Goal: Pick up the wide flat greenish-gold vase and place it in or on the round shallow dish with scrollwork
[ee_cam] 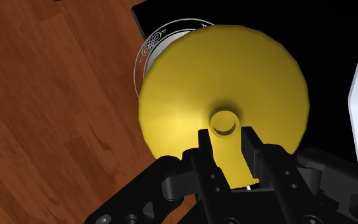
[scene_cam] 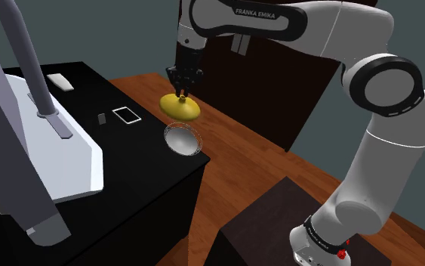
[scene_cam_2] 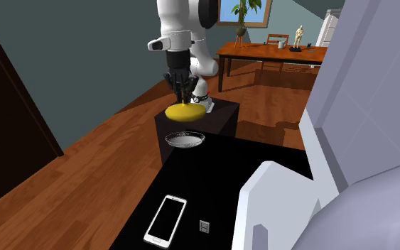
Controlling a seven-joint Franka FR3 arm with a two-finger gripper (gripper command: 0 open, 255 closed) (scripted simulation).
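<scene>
- Vase [ee_cam: 222, 95] is clasped by the gripper [ee_cam: 229, 137]. The two fingers are closed on its short neck, one on each side.
- In the shoulder view the gripper [scene_cam: 182, 94] covers the neck, so the grip itself is hard to make out there.
- In the second exterior view the gripper [scene_cam_2: 186, 99] points straight down onto the vase [scene_cam_2: 185, 112].
- The vase is plain yellow-gold, with a wide flat round body, a narrow neck and a small round mouth.
- The vase [scene_cam: 180, 107] hangs in the air over the table corner, above the dish [scene_cam: 182, 140] and not touching it.
- In the wrist view the vase hides most of the dish [ee_cam: 151, 46]. An arc of rim with scrollwork shows past it.
- The dish [scene_cam_2: 185, 140] is shallow, pale grey, and sits at the corner of the black table [scene_cam_2: 219, 185].
- A phone [scene_cam_2: 165, 220] and a small grey block [scene_cam_2: 204, 226] lie on the table, well apart from the dish.
- A big white-grey shape [scene_cam: 60, 151] on the table is cut off by the frame; I cannot tell what it is.
- The dark stand [scene_cam_2: 219, 117] is behind the vase, with wood floor [ee_cam: 56, 114] around it.
</scene>
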